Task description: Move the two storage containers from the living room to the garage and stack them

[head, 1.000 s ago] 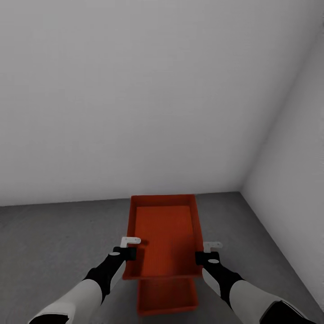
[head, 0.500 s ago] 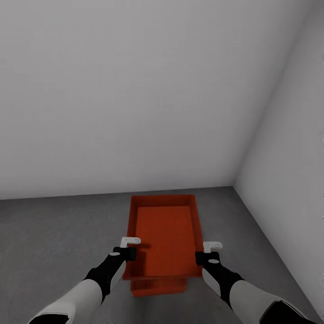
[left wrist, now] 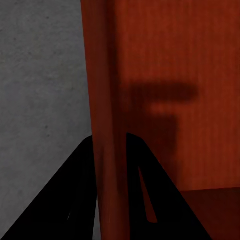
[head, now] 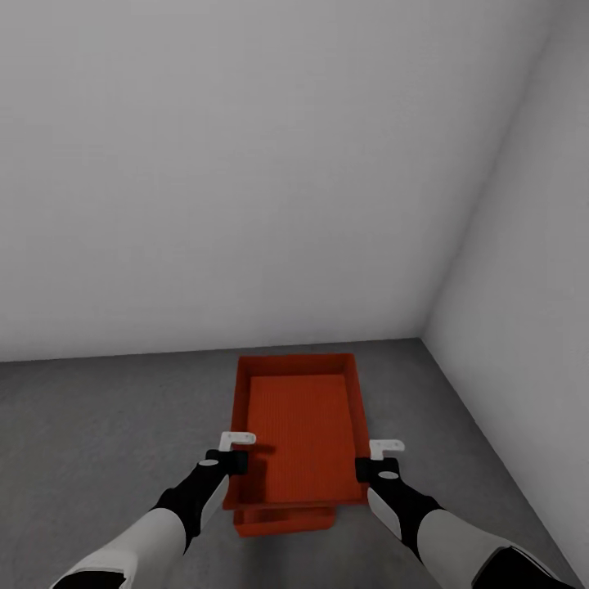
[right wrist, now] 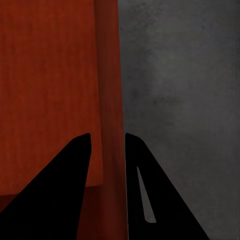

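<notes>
I hold one orange-red storage container (head: 298,425) level above the dark grey garage floor (head: 106,425). My left gripper (head: 233,458) is shut on its left wall and my right gripper (head: 372,468) is shut on its right wall. The second storage container (head: 282,521) lies on the floor right under it; just its near edge sticks out. In the left wrist view the gripper (left wrist: 111,175) has its black fingers on either side of the thin container wall (left wrist: 105,100). The right wrist view shows its gripper (right wrist: 107,170) clamped the same way on the opposite wall (right wrist: 107,75).
A plain white-grey wall (head: 245,164) stands just beyond the containers. A second wall (head: 532,327) meets it at a corner on the right. Bare concrete floor stretches to the left of the containers.
The view has moved back and the room corner has shifted left. The held container now covers almost all of the one on the floor. Both grips are unchanged.
</notes>
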`<state>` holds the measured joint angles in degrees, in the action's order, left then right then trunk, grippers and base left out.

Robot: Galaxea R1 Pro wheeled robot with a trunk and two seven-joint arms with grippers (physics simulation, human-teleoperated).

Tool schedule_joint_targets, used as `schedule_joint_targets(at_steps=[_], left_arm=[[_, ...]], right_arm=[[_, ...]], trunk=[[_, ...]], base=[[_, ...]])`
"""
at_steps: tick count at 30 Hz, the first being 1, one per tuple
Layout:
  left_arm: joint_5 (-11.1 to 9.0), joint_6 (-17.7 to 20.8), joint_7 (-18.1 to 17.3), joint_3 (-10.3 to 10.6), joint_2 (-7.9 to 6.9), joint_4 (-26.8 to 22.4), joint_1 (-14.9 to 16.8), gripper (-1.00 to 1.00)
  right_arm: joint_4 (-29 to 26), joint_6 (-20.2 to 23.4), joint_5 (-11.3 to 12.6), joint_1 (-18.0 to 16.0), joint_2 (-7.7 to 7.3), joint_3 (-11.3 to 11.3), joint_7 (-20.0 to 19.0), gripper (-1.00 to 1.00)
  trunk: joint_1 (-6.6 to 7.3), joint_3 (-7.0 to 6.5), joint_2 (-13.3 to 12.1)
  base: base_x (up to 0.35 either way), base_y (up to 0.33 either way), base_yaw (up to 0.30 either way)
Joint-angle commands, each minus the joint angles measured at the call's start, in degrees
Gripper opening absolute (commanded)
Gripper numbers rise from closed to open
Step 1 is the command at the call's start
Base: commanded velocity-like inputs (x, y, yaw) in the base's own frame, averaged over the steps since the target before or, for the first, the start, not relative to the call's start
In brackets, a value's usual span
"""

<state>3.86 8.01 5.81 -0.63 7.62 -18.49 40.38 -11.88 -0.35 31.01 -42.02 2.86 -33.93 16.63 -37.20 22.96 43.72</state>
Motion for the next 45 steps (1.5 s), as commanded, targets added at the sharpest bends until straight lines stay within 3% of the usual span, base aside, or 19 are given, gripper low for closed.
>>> schedule_joint_targets(at_steps=[1,36,45], left_arm=[[0.44,0.34,0.51,1.07,0.64,0.21,-0.04,-1.0],[0.44,0.25,0.35,1.07,0.64,0.21,-0.04,-1.0],[0.44,0.25,0.26,1.07,0.64,0.21,-0.04,-1.0]], right_arm=[[-0.34,-0.18,-0.45,-0.08,0.04,0.27,0.94,-1.0],[-0.34,-0.18,-0.43,-0.08,0.04,0.27,0.94,-1.0],[-0.34,-0.24,-0.43,-0.08,-0.2,0.27,0.87,-1.0]], trunk=[[-0.01,0.06,0.05],[-0.01,0.06,0.05],[-0.01,0.06,0.05]], base=[[0.0,0.0,0.0],[0.0,-0.068,0.0],[0.0,0.0,0.206]])
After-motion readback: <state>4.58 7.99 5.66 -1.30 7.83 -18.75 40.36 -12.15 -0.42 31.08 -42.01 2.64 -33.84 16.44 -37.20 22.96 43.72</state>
